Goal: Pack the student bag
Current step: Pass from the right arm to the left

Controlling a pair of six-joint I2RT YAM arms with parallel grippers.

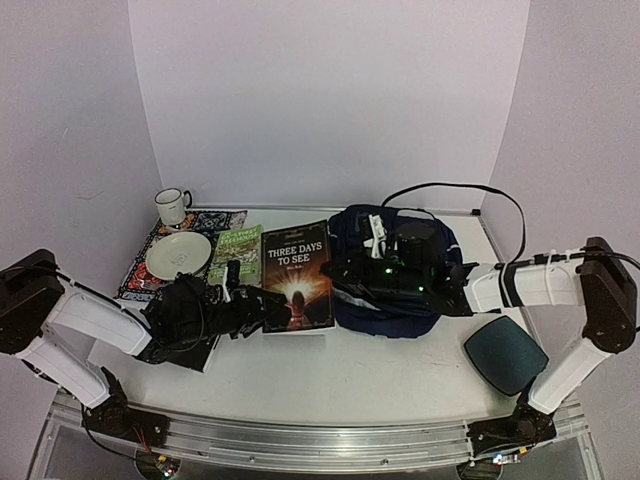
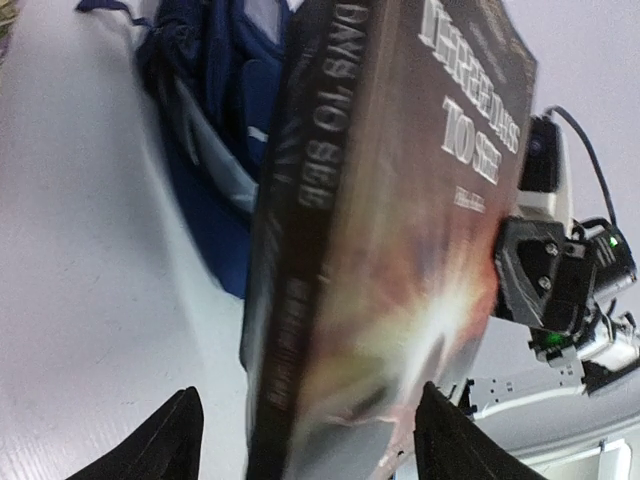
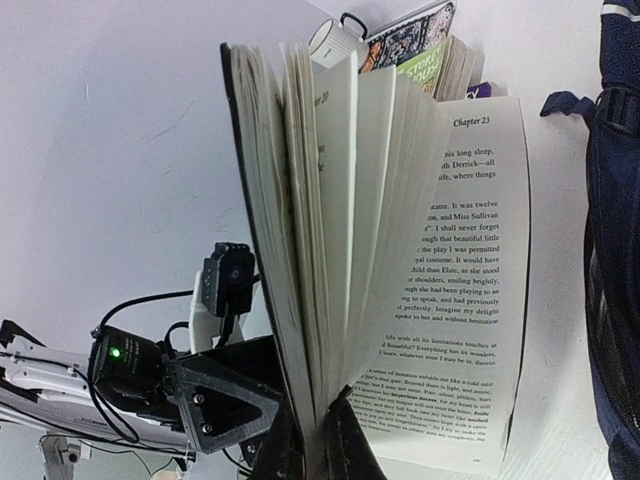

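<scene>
Starting at the far left, a white mug point(image 1: 172, 205) with a dark rim was noted at the back of the table point(image 1: 400, 370). Near it a pale saucer point(image 1: 178, 254) was set on a patterned mat point(image 1: 222, 220). A green book point(image 1: 236, 254) was laid just right of the saucer; its title could not be read.

The left gripper point(image 2: 312, 440) was found with its jaws spread, one finger to each side of the lower edge of a dark book point(image 1: 297, 278). Whether either finger touched it could not be judged. "THREE DAYS TO SEE" was printed in white on the cover above a glowing orange picture, and "DAYS TO SEE" was read along the spine in the left wrist view. In the right wrist view the pages were seen fanned open, with the heading "Chapter 23" and the words "Miss Sullivan" legible. The right gripper point(image 3: 312, 450) was pinched on the book's edge, its jaws pressed together on it.

The student bag point(image 1: 395, 312) was placed right of centre on the table, just beside the book and under the right arm. It was made of navy blue fabric, slumped, with thin pale piping along its seams. A white piece was seen near its far end and a strap loop at its side. No writing on it could be read.

A dark teal pad point(image 1: 505, 355) was laid at the far right.
</scene>
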